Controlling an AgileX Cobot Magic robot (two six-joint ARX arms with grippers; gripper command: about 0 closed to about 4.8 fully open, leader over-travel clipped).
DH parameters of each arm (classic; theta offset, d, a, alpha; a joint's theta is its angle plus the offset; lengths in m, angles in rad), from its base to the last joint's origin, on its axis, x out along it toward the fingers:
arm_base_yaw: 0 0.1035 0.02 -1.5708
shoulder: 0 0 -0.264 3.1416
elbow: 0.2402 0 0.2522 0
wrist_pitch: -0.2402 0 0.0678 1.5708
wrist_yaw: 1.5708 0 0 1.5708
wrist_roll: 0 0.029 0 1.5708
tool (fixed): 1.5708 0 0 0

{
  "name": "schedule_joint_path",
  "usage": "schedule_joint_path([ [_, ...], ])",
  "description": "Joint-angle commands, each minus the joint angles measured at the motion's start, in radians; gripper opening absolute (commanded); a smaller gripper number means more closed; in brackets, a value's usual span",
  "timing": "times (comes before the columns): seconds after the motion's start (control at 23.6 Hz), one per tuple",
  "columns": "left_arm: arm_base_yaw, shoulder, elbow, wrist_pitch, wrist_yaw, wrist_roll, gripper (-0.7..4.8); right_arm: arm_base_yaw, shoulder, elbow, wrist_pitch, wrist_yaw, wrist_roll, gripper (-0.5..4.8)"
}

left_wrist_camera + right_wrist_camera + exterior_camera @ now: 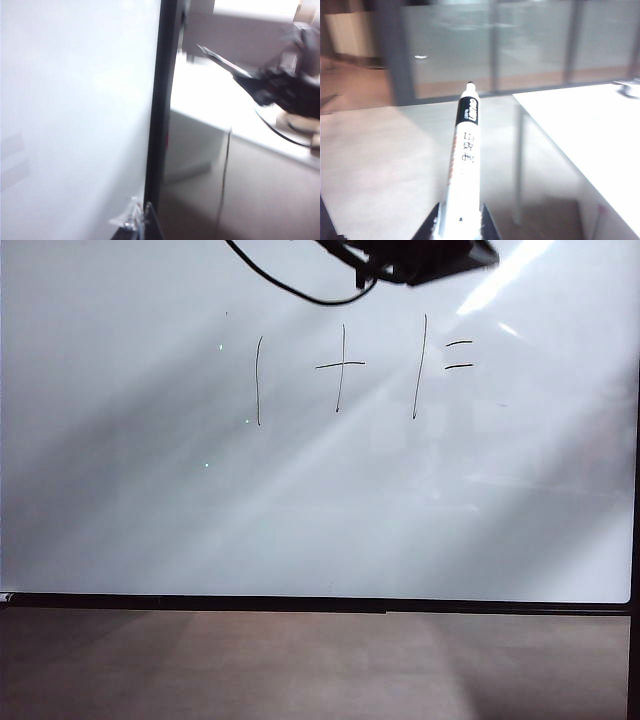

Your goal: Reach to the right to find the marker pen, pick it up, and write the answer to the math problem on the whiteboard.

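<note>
1. Exterior view: confirm that the whiteboard (120, 530) fills most of the picture, with the math problem (350, 368) written across its upper middle as one plus one equals. The space to the right of the equals dashes is blank, so the answer is not yet written.
2. Note the dark arm (420, 258) with its cable at the far top edge, above the problem. You cannot tell from this view which arm it is.
3. Right wrist view: check the right hand (457, 225). Its two fingers are clamped on the lower barrel of the marker pen (464, 165), which stands out beyond them with the dark tip leading. Behind it lie the floor and a white bench (590, 145); the board is not in this view.
4. Left wrist view: the left hand (135, 222) shows only as a blurred sliver beside the board's black frame (160, 110). Its fingers are together. It holds nothing visible.
5. Judge the step in hand: pickup looks complete, and transfer to the board is due.
6. Next move: bring the tip to the blank area right of the equals dashes, square to the surface, and make light contact before drawing the two.
</note>
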Motion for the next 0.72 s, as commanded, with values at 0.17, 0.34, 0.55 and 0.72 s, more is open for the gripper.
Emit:
schedule_joint_path([
  [0.17,0.010,-0.023,0.006,0.056,0.000,0.004,-0.04,-0.019,-0.274,-0.082,-0.254,-0.053,0.101,-0.08],
  [0.34,0.074,-0.022,0.006,-0.046,-0.003,0.004,-0.04,0.021,-0.549,-0.211,-0.379,-0.048,0.111,-0.09],
  [0.55,0.152,-0.026,-0.046,-0.072,-0.038,0.004,-0.04,0.225,-0.901,-0.278,-0.625,-0.009,0.130,-0.09],
  [0.72,0.149,-0.026,-0.055,-0.063,-0.066,0.004,-0.05,0.443,-0.977,-0.278,-0.700,0.108,0.130,-0.09],
])
